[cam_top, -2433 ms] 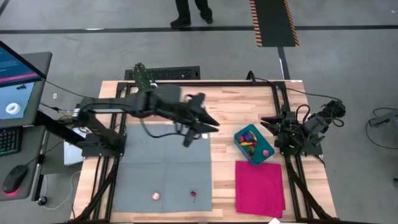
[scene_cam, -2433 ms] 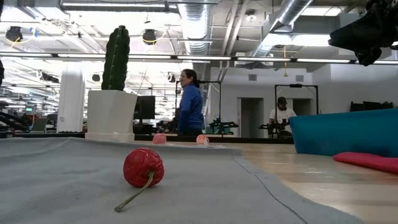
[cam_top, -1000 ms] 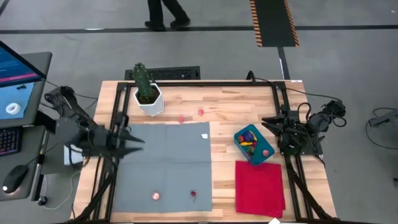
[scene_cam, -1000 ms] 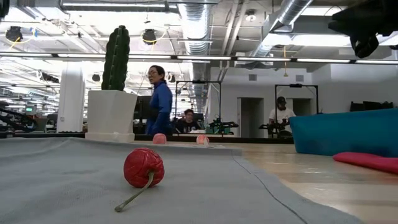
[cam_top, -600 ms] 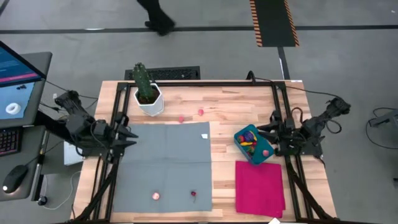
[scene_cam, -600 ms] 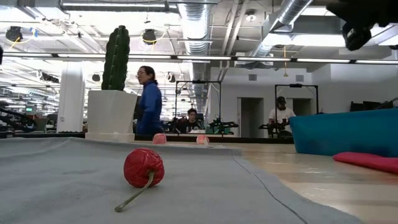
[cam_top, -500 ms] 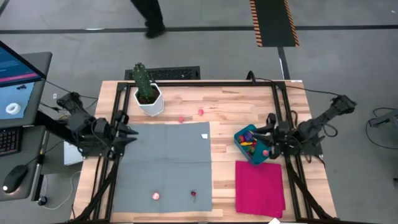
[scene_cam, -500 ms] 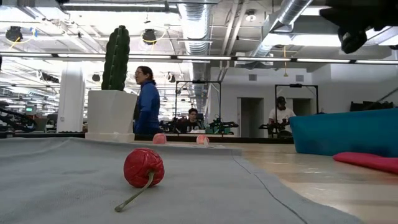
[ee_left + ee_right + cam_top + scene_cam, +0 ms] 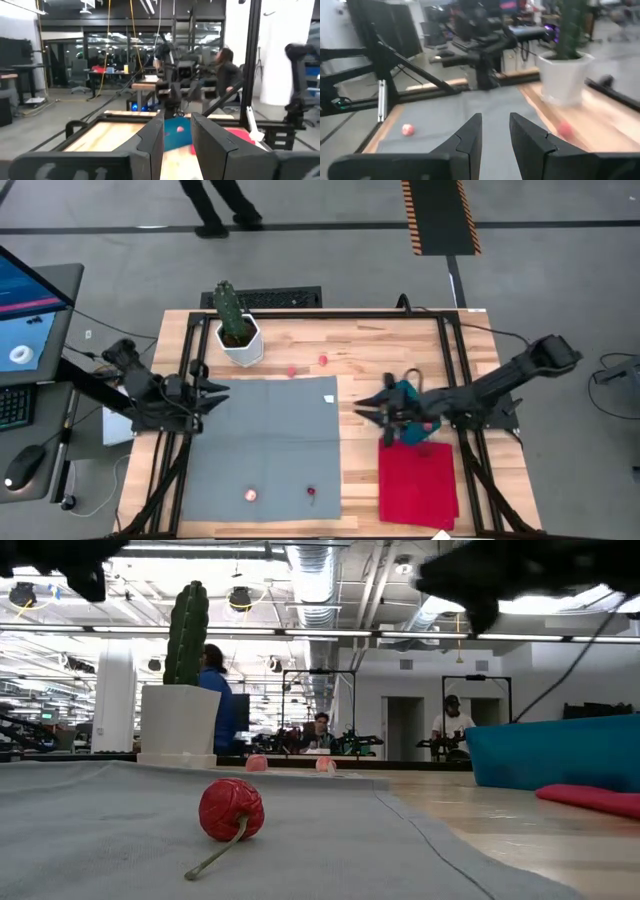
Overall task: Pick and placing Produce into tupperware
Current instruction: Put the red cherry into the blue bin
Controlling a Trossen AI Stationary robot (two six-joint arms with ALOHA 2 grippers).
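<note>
An open workshop floor surrounds my wooden table (image 9: 370, 345), where a grey mat (image 9: 265, 445) covers the left part and a magenta cloth (image 9: 418, 485) lies at front right. My right gripper (image 9: 362, 409) reaches out well above the table, just past the teal tub (image 9: 405, 392), which its arm partly hides; its fingers (image 9: 470, 137) stand a narrow gap apart and hold nothing. My left gripper (image 9: 218, 391) waits at the mat's left edge, fingers (image 9: 152, 140) likewise slightly parted and empty. Four loose pieces of produce are out: two pink ones, one (image 9: 292, 371) beside another (image 9: 324, 360), on bare wood at the back between the tub and the cactus pot (image 9: 238, 340), and a pink piece (image 9: 250, 495) and a red cherry (image 9: 312, 492) at the mat's front edge. I judge the back pink pair nearest the right gripper, lying ahead of it toward the cactus. The cherry's stem (image 9: 212, 858) points toward the table's front. The tub's contents are hidden by the arm.
</note>
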